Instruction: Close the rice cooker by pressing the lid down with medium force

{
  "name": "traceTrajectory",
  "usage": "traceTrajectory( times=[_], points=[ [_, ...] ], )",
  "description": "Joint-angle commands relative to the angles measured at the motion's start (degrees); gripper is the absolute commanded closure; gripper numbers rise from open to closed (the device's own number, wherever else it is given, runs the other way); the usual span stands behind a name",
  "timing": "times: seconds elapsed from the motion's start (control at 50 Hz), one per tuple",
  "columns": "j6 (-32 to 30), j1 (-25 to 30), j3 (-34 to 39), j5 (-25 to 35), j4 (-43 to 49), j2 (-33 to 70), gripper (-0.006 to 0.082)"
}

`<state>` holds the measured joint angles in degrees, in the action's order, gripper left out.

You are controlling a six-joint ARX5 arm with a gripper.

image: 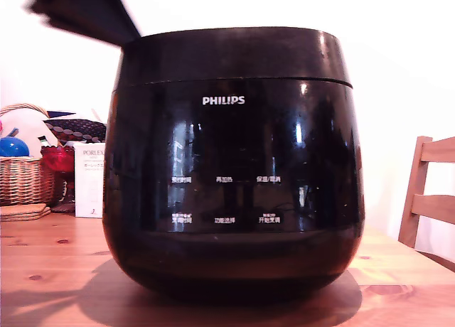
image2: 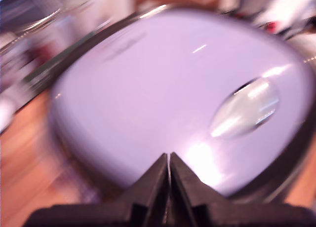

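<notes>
- End effector (image2: 169, 160): fingers pressed together, nothing between them; wrist view blurred.
- Lid (image2: 173, 94) lies directly ahead of the tips, its glossy top facing them; contact cannot be told.
- Rice cooker (image: 234, 170) stands upright on the wooden counter (image: 50, 270), lid appearing seated on the body.

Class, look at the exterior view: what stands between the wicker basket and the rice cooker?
A white box printed PORLEX stands between the wicker basket and the rice cooker, with something red just behind.
</notes>
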<state>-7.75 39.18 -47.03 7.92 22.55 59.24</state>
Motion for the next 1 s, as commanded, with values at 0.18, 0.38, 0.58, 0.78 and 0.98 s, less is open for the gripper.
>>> traceTrajectory(
  times=[0.18, 0.38, 0.58, 0.78, 0.98],
  points=[
    [1.1, 2.3, 6.6, 3.8, 1.1, 4.4, 0.0788],
    [4.7, 2.5, 6.5, 4.1, -10.4, 0.7, 0.0788],
    [5.9, 2.5, 6.5, 1.3, -18.0, -3.7, 0.0788],
    [5.8, 2.4, 6.5, 0.0, -21.2, -7.9, 0.0788],
    [5.8, 2.5, 6.5, 0.4, -18.0, -8.2, 0.0788]
  ],
)
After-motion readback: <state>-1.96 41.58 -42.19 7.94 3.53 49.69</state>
